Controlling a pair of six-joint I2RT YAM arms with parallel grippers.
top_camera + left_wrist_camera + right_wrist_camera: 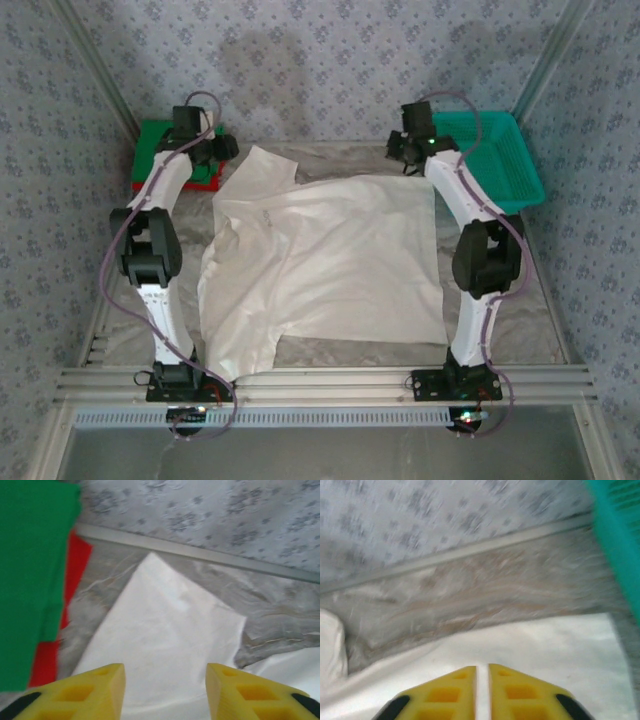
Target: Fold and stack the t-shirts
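Beneath the parted left hand lies the off-white t-shirt.

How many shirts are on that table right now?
3. A big white shirt lies spread across the middle. A folded green shirt sits on a folded red shirt in the far left corner. More could be hidden underneath.
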